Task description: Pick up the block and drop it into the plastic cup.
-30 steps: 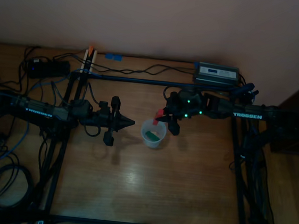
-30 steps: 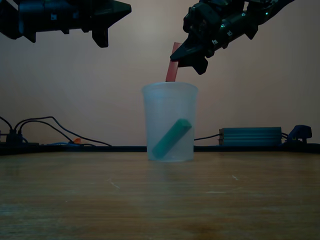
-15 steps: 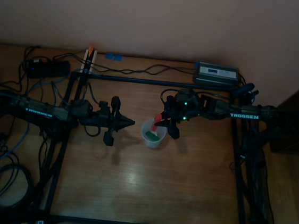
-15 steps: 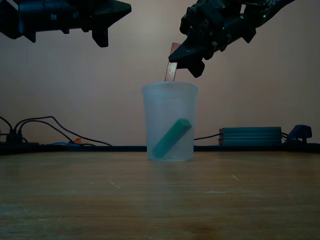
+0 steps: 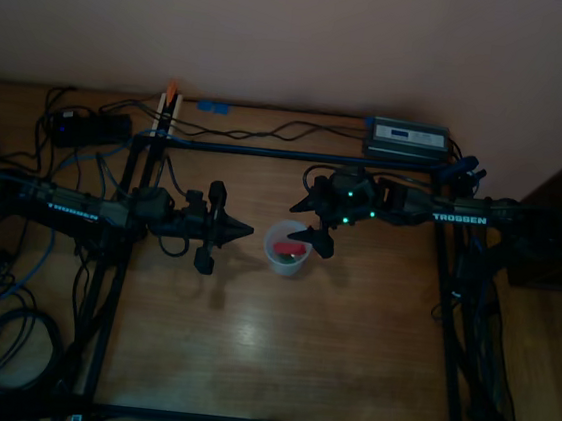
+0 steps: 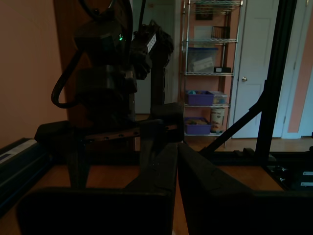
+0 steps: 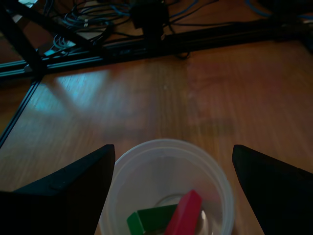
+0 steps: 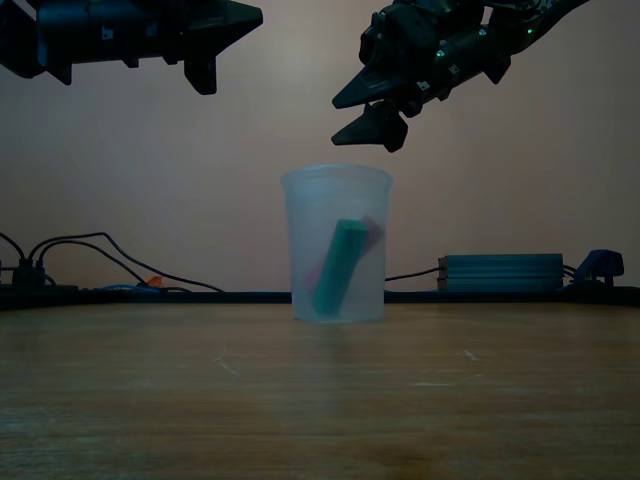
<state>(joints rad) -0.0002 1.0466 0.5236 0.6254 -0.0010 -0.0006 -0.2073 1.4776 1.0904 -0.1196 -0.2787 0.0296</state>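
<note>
block in the cup, right gripper spread above the rim

the right gripper [image 8: 362, 115] hangs just above the plastic cup [image 8: 337, 245] with its jaws spread apart and nothing between them; in the right wrist view the two dark fingers [image 7: 63, 183] stand on either side of the cup's round rim, so the mouth sits between them. that placement looks like a drop position: held over the opening, high enough to clear the rim.

the block [image 7: 183, 215] lies inside the cup, a red stick leaning beside a green piece [image 7: 149, 219]. from the top view it shows as a red streak within the cup's mouth. judged from this, the task's drop appears done.

the left gripper [image 5: 237, 230] waits well apart from the cup on the top view's left, pointing toward it. its fingers [image 6: 161, 171] meet in a thin seam in the left wrist view, pressed together on nothing.

hard to make out: in the exterior view the block is only a faint reddish tint behind the green piece, through the translucent wall. the cup's lower part is cut off in the right wrist view, so where the block's end rests cannot be told. the scene is dim, and the cables [image 5: 9, 313] and power supply [image 5: 406, 138] at the table's edges blur into shadow.
</note>
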